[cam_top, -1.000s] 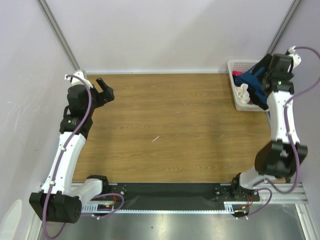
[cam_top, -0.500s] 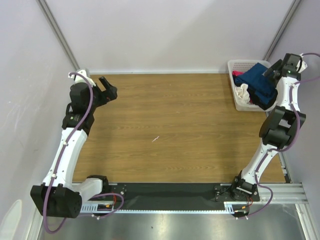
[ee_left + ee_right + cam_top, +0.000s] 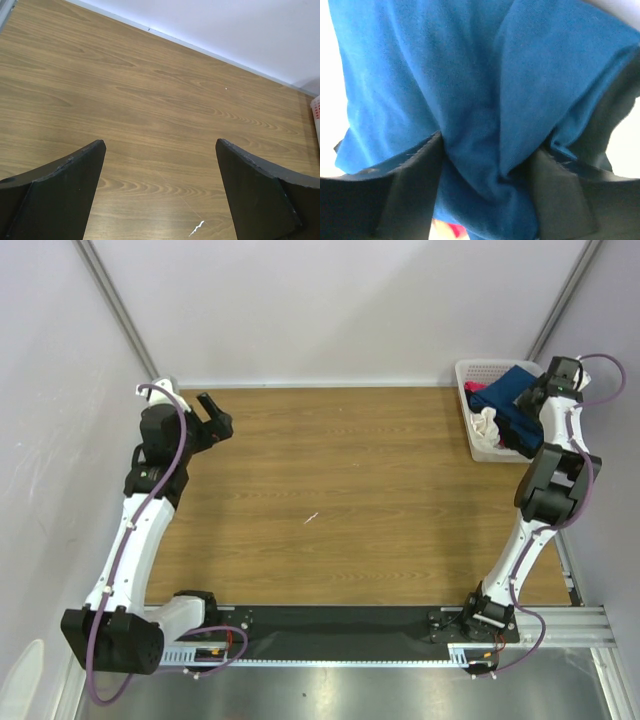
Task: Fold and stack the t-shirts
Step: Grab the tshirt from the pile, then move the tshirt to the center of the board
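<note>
**Pinching on the right, spread wide on the left**

Reaching into the white plastic lattice basket [image 3: 478, 368] at the far right corner of the brown wooden table [image 3: 330, 490]. Squeezing a bunch of the dark blue soft cloth t-shirt [image 3: 445, 75] with the right gripper [image 3: 489, 142], cloth touching both fingers. Lying on top of the pile in there, beside a cream-white cloth bundle [image 3: 486, 424] and a bit of pink cloth [image 3: 470, 388]. Hovering over the wood with the left gripper [image 3: 160, 142], fingers spread wide, gripping nothing.
</note>
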Tool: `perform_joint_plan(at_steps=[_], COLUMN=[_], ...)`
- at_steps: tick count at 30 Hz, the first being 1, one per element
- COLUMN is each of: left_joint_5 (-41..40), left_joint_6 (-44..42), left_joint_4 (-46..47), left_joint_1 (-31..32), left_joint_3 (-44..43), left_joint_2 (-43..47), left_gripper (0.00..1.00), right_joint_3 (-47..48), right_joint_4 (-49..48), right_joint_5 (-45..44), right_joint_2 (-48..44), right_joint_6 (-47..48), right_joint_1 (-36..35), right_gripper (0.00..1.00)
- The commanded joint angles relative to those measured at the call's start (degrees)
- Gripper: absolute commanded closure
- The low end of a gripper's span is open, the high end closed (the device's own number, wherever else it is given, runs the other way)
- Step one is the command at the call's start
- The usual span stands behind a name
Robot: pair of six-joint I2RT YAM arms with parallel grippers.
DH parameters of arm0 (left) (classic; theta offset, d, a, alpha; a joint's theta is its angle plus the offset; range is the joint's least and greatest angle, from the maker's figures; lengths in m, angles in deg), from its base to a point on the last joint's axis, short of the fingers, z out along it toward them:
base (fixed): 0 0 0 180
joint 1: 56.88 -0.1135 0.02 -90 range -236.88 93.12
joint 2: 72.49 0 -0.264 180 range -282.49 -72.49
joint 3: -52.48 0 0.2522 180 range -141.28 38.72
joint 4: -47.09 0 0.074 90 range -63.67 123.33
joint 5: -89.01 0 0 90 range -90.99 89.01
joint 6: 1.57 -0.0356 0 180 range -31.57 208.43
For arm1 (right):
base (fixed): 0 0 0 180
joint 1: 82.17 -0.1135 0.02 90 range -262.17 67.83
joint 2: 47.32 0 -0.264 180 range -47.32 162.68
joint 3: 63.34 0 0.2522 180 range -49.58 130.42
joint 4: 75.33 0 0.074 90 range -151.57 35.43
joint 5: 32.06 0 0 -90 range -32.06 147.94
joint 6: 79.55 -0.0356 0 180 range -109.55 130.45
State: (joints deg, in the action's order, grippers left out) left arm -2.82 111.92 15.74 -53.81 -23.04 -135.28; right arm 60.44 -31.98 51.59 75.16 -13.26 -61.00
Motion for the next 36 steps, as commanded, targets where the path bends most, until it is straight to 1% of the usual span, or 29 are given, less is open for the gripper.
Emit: perform_joint_plan(at_steps=[1,2,3,4,8,9,11,13,15,17,18,19,22,23,24,26,27,28,29,30,31,32,33,34,36], left_joint_5=[-1.07,-1.16,-1.34,-1.69,-2.30,-2.31,-1.96,-1.25,-0.03,0.59,1.29,1.38,3.58,4.19,4.81,9.71,12.87,20.21,24.02,27.02,29.49,34.73,36.70,38.54,41.28], left_joint_6=[-1.25,-1.25,-1.34,-1.34,-1.60,-1.69,-1.78,-2.04,-2.04,-1.95,-1.69,-1.69,-1.60,-1.60,-1.69,-2.04,-2.65,-2.92,-2.83,-1.26,-0.20,1.02,3.73,5.33,9.62], left_joint_4=[-0.43,-0.69,-0.70,-0.70,-0.35,0.09,0.36,0.71,0.88,1.15,1.15,1.32,1.94,2.29,2.55,3.34,4.82,5.97,7.20,10.52,12.47,15.62,17.91,24.29,28.90], left_joint_1=[-0.43,-0.43,-0.43,-0.43,-0.43,-0.43,-0.43,-0.43,-0.43,-0.43,-0.43,-0.43,-0.43,-0.43,-0.43,-0.43,-0.43,-0.43,-0.43,-0.35,-0.35,-0.35,-0.35,-0.26,0.53], left_joint_3=[-3.72,-3.81,-3.46,-3.28,-2.32,-2.05,-2.05,-2.31,-2.32,-2.49,-2.75,-2.75,-3.19,-3.28,-3.63,-4.16,-5.03,-5.39,-5.74,-6.18,-6.10,-5.75,-4.87,-4.43,-3.64], left_joint_2=[-0.41,-0.15,0.12,0.38,1.87,2.14,2.23,2.14,2.14,2.32,2.49,2.58,3.28,3.72,3.90,4.07,4.25,4.16,4.25,4.60,4.69,5.04,5.30,5.65,5.57], left_gripper=[0.00,0.00,0.00,0.00,0.00,0.00,0.00,0.00,0.00,0.00,0.00,0.00,0.00,0.00,0.00,0.00,0.00,0.00,0.00,0.00,0.00,0.00,0.00,0.00,0.00], right_joint_3=[2.39,3.00,4.75,5.64,12.84,17.73,23.20,31.53,34.12,32.46,31.76,30.97,30.78,30.96,30.61,29.12,26.85,25.09,23.42,21.66,17.90,16.30,14.37,9.74,4.27], right_joint_4=[-1.46,-1.28,-1.11,-0.85,-0.14,0.30,2.31,3.55,2.59,-2.32,-4.16,-7.66,-11.73,-12.09,-12.70,-14.11,-14.03,-13.94,-13.59,-13.50,-13.41,-13.50,-13.93,-17.94,-22.79], right_joint_5=[1.16,1.42,1.43,1.25,2.22,2.65,2.66,3.97,4.24,5.64,8.17,9.33,11.62,11.97,14.58,18.55,19.44,19.79,19.71,18.75,18.31,17.78,18.38,20.04,21.99], right_joint_2=[3.20,3.47,3.47,2.78,-0.47,-1.01,-2.15,-2.76,-5.91,-9.52,-13.19,-14.71,-18.92,-19.72,-20.34,-21.66,-22.01,-22.54,-23.41,-23.94,-24.47,-25.43,-25.97,-26.58,-29.48], right_joint_6=[0.77,0.59,0.07,-0.29,-0.73,-0.56,0.67,2.25,4.36,5.68,5.43,5.42,6.74,6.39,3.08,-2.20,-6.23,-7.14,-7.75,-8.37,-9.33,-10.91,-13.10,-17.82,-21.72], right_joint_1=[-1.13,-1.13,-1.13,-1.13,-1.30,-1.83,-2.62,-4.46,-6.04,-8.77,-9.82,-10.79,-16.67,-19.99,-20.98,-23.27,-25.63,-26.87,-28.36,-31.42,-32.84,-34.16,-35.39,-35.58,-36.20], right_gripper=[0.42,0.55,0.91,1.00,1.00,1.00,1.00,1.00,1.00,1.00,1.00,1.00,1.00,1.00,1.00,1.00,1.00,1.00,1.00,1.00,1.00,1.00,1.00,1.00,1.00])
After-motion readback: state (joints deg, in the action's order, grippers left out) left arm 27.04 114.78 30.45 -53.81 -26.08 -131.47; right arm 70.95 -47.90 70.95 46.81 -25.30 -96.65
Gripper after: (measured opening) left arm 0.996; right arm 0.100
